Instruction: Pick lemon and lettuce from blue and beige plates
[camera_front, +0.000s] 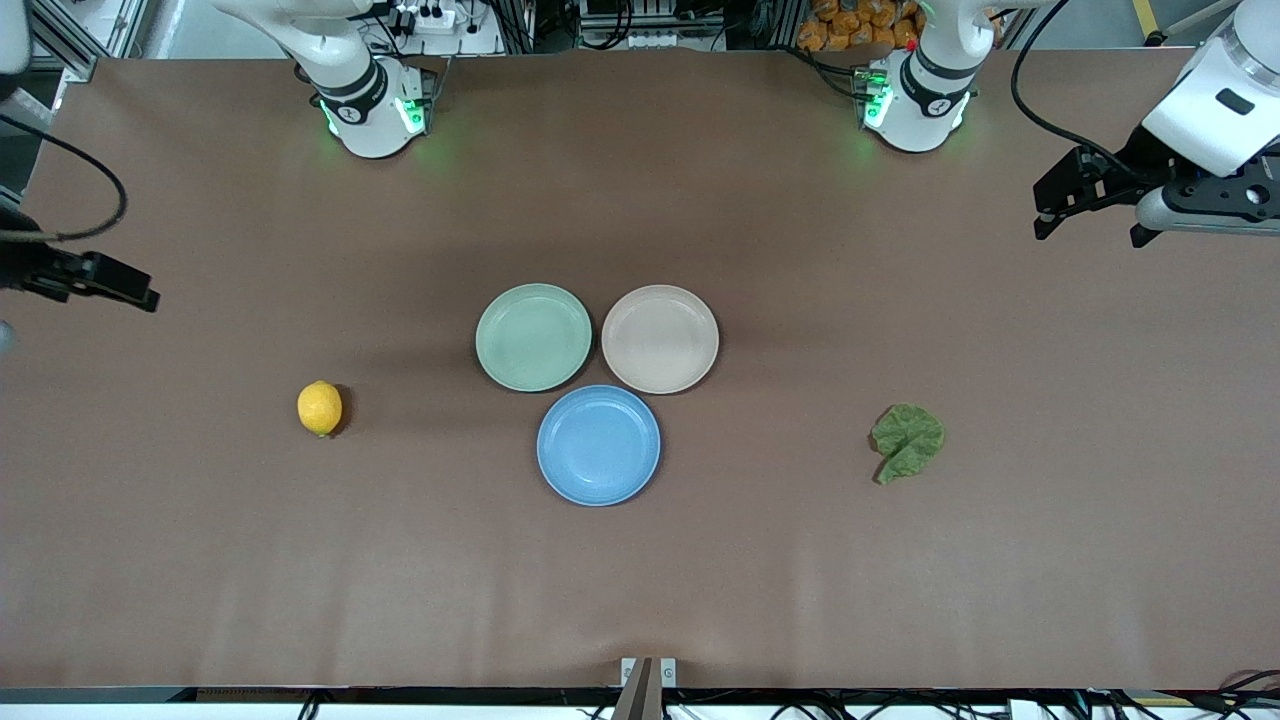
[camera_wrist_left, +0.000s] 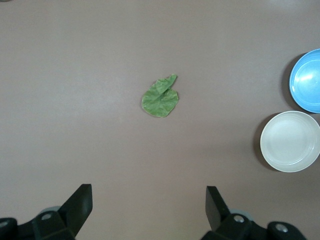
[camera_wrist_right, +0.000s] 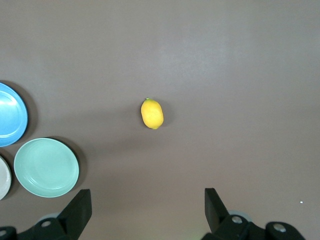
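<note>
A yellow lemon (camera_front: 320, 408) lies on the bare brown table toward the right arm's end; it also shows in the right wrist view (camera_wrist_right: 152, 113). A green lettuce leaf (camera_front: 908, 441) lies on the table toward the left arm's end, also in the left wrist view (camera_wrist_left: 160, 98). The blue plate (camera_front: 598, 445) and the beige plate (camera_front: 660, 338) stand empty in the middle. My left gripper (camera_front: 1085, 205) (camera_wrist_left: 148, 192) is open and empty, up over the left arm's end of the table. My right gripper (camera_front: 125, 288) (camera_wrist_right: 148, 196) is open and empty, up over the right arm's end.
An empty green plate (camera_front: 533, 336) stands beside the beige plate, touching the group of plates. The blue plate is nearest the front camera. The arms' bases (camera_front: 372, 110) (camera_front: 915, 100) stand along the table's edge farthest from the front camera.
</note>
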